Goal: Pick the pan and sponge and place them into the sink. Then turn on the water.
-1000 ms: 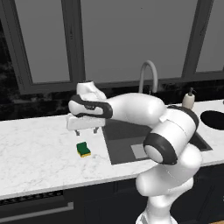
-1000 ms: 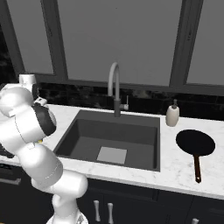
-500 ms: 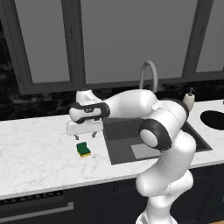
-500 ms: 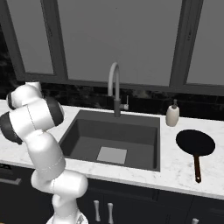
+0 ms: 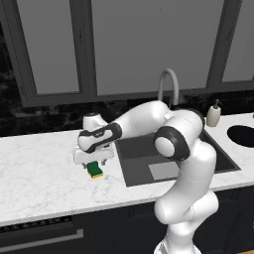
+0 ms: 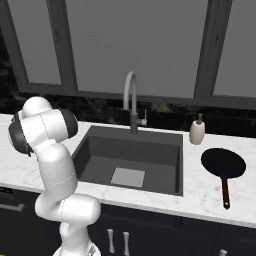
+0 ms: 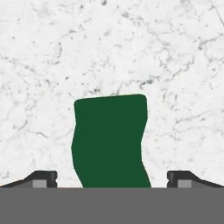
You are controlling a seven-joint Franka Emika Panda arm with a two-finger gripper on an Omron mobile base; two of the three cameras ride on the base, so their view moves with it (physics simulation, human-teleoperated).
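Green fills the middle of the hand view, where the sponge [image 7: 110, 142] lies flat on the marble bench [image 7: 175, 65] between the two finger tips [image 7: 41, 178], which stand wide apart on either side of it and do not touch it. From the left base view the claw [image 5: 94, 159] hangs just over the sponge [image 5: 95, 170], close to the bench [image 5: 39, 168], left of the sink [image 5: 149, 154]. Further off, the sink [image 6: 150, 150] holds nothing but its pale floor patch, and no water runs from the faucet [image 6: 131, 102]. Farthest right, past a soap bottle [image 6: 197, 131], the pan [image 6: 223, 164] rests on the bench with its handle toward the front edge. By my reading nothing is done yet: the sponge grasp is about to be made, then both things must go into the sink and the water be turned on.
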